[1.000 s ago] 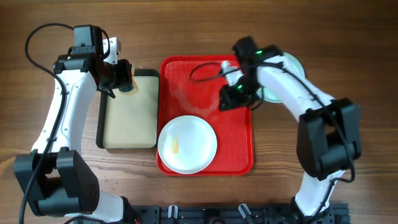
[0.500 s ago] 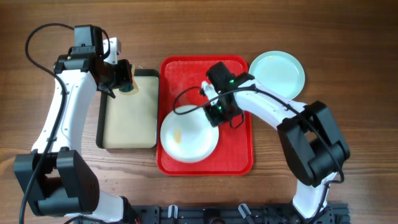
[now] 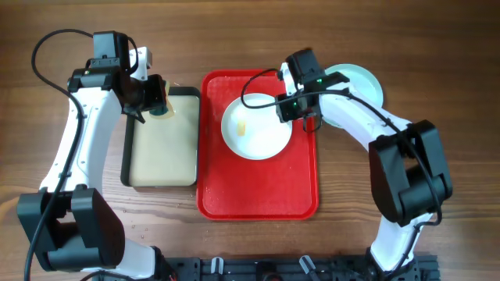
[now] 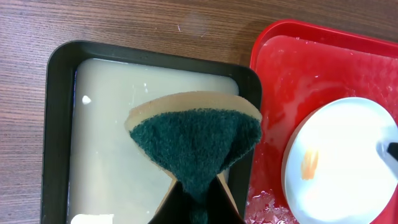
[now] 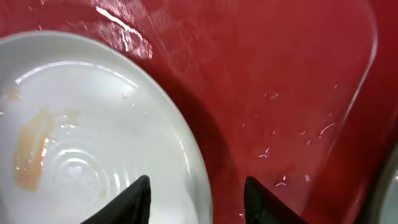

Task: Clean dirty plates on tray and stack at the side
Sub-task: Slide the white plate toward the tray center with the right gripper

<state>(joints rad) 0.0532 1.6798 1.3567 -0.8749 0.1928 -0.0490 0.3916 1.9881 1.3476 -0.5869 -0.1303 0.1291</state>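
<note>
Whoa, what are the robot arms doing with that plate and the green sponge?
The left gripper holds a green sponge above the black tray of cloudy water. The right gripper straddles the rim of the white plate on the red tray; I can't tell if it's squeezing. That plate has an orange smear, so it isn't clean yet. A pale blue plate lies on the table beside the tray.

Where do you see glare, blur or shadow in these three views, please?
Right wrist view: white glare streaks on the wet tray, a dark shadow beside the white plate, blurred fingers at the bottom edge. Left wrist view: the sponge is sharp; small glints on the liquid in the black tray. Overhead view: evenly lit, no strong glare.
</note>
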